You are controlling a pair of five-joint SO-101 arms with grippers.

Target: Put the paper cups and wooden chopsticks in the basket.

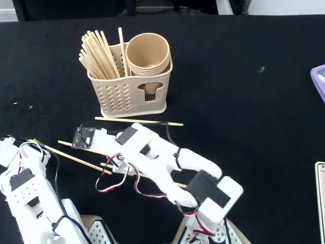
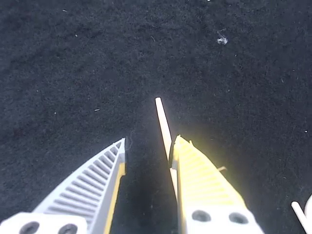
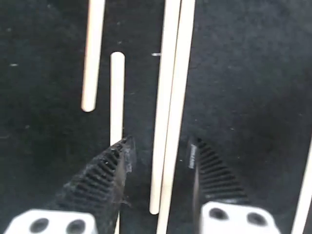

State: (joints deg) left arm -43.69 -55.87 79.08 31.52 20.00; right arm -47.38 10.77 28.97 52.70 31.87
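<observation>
Right gripper (image 3: 158, 146), fingers (image 3: 105, 170) spread, is straddling two chopsticks (image 3: 168, 97): light, stiff, likely rolling; pinching mid-length seems best. Left gripper (image 2: 149, 139) is gaping beside a chopstick (image 2: 162, 122).

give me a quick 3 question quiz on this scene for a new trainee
1. True or false: the paper cups sit stacked inside the basket.
2. Pick one. The right gripper is: A) shut on a cup, B) open with two chopsticks lying between its fingers, C) raised high above the basket.
3. Short answer: is the left gripper open or shut?

Key: 1 true; 2 B; 3 open.
</observation>
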